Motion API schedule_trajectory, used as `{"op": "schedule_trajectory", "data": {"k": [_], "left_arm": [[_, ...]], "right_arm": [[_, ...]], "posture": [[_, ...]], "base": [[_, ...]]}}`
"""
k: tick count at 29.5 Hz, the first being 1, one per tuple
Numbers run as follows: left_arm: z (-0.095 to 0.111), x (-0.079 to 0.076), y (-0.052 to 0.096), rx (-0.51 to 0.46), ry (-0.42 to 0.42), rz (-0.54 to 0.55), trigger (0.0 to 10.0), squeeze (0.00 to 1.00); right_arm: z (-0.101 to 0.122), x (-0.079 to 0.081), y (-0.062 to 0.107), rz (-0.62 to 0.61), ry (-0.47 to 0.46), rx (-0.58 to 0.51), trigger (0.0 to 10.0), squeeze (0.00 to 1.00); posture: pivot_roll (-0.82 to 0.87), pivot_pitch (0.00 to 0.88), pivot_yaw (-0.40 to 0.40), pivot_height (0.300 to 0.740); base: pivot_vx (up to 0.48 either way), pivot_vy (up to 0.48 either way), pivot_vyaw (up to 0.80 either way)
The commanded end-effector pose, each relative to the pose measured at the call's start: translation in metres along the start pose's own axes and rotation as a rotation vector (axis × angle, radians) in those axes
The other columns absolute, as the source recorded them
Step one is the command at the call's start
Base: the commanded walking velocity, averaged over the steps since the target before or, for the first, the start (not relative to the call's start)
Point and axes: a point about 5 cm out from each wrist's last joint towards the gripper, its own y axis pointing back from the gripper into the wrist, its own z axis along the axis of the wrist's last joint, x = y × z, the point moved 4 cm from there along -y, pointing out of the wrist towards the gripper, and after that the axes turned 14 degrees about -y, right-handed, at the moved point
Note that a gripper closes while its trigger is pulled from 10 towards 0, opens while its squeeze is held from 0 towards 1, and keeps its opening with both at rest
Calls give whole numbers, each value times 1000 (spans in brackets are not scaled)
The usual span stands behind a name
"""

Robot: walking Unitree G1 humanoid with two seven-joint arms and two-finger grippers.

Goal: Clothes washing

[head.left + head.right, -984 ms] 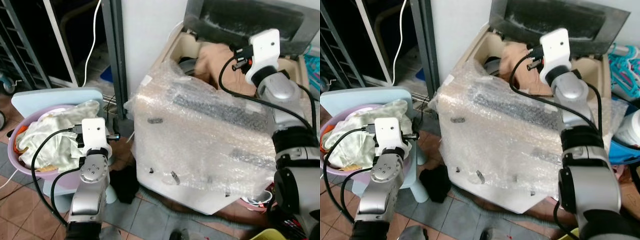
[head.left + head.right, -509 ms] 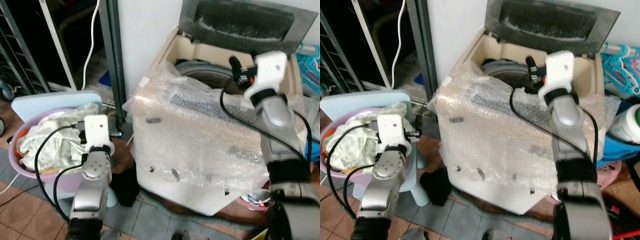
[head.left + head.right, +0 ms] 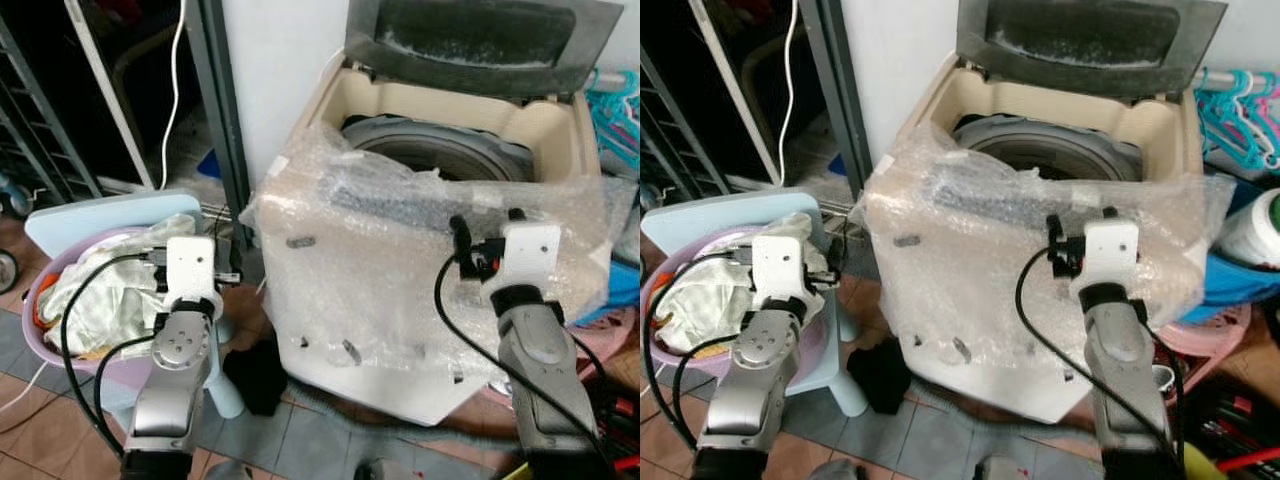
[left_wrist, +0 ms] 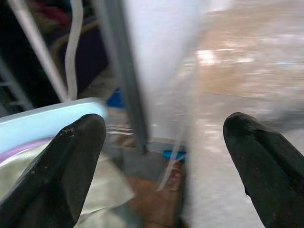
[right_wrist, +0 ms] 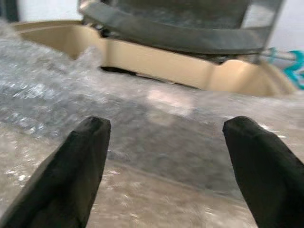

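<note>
My right hand (image 5: 161,156) is hanging empty with its fingers (image 5: 78,175) spread wide apart, hovering in front of the washing machine (image 3: 1060,230), level with the bubble wrap (image 3: 400,270) that covers its front and top panel. My left hand (image 4: 161,166) is also empty and spread apart, hovering just beside the pink basin (image 3: 40,320) of clothes (image 3: 100,290).

The machine's lid (image 3: 470,40) is standing open and the drum (image 3: 440,150) is showing no clothes that I can see from here. I am judging that I am between loads: the next move calls for turning to the basin, closing a hand on a bunch of the pale cloth, and carrying it over the wrapped rim into the drum without snagging the plastic.

The basin is resting on a light blue stool (image 3: 90,215) to the machine's left. A dark rag (image 3: 258,375) is lying on the tiled floor (image 3: 40,440) between them. Behind, a white cable (image 3: 172,90) is hanging by a dark doorway, and teal hangers (image 3: 1240,110) are crowding the far right.
</note>
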Motion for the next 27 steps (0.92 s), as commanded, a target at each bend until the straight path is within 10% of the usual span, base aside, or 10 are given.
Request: {"op": "schedule_trajectory", "data": {"k": [1,2,3,27], "left_arm": [[6,-2,0,-17,1,-11,10000,0],[6,-2,0,-17,1,-11,10000,0],[7,-2,-1,-18,1,-13,10000,0],[0,-2,0,5,-2,-17,10000,0]], "right_arm": [[9,3,1,5,6,-19,10000,851],[9,3,1,5,6,-19,10000,851],[8,2,0,6,-10,-12,10000,0],[-22,-14,5,-85,-29,165,10000,0]], "posture": [[-71,0,25,740],[-71,0,25,740],[-73,0,24,740],[-78,0,19,740]], "base": [[0,0,-400],[0,0,-400],[0,0,0],[-269,0,0]]}}
